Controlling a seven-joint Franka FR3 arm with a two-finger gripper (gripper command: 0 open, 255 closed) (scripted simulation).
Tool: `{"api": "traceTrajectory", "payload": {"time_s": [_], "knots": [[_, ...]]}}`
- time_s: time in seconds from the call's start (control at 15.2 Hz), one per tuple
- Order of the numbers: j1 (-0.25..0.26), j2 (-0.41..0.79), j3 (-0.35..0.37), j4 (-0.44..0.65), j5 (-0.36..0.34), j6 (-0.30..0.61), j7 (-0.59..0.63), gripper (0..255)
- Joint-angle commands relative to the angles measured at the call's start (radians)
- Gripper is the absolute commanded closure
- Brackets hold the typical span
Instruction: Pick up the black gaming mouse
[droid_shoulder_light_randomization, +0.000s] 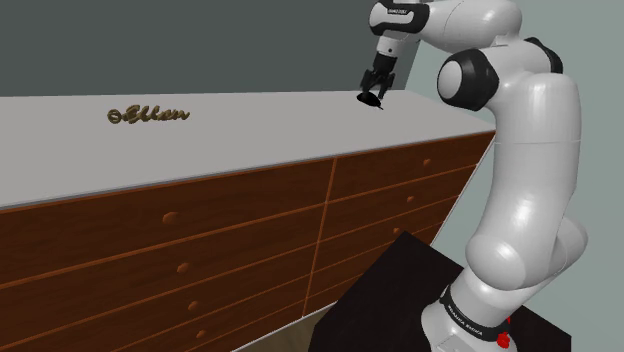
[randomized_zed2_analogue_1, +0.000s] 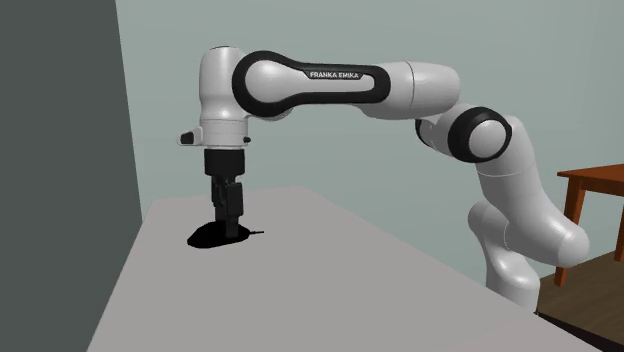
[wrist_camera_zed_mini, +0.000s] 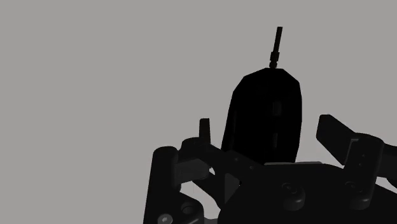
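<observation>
Down at the surface (droid_shoulder_light_randomization: 250, 130) corner, straddles the mouse (wrist_camera_zed_mini: 264, 114) with end effector (droid_shoulder_light_randomization: 372, 92) spread, fingers (wrist_camera_zed_mini: 205, 130) clear either side, long axis running straight ahead between them.

I see the black gaming mouse (droid_shoulder_light_randomization: 371, 98) (randomized_zed2_analogue_1: 214, 237) (wrist_camera_zed_mini: 264, 108) lying flat on the pale grey dresser top (droid_shoulder_light_randomization: 250, 135), toward its far right end in the shoulder view. It is domed, smooth and all black, with a short cable stub jutting from its nose.
</observation>
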Motion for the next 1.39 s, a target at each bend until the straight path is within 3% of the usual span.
{"api": "traceTrajectory", "payload": {"time_s": [0.0, 0.07, 0.13, 0.73, 1.32], "knots": [[0.006, -0.004, 0.001, -0.029, -0.001, 0.026, 0.000, 0], [0.006, -0.004, 0.001, -0.030, -0.001, 0.026, 0.000, 0], [0.005, -0.003, 0.001, -0.028, -0.001, 0.026, 0.000, 255], [0.006, -0.004, 0.001, -0.029, -0.001, 0.026, 0.000, 255], [-0.026, 0.051, 0.004, 0.182, 0.013, -0.130, 0.014, 255]]}}
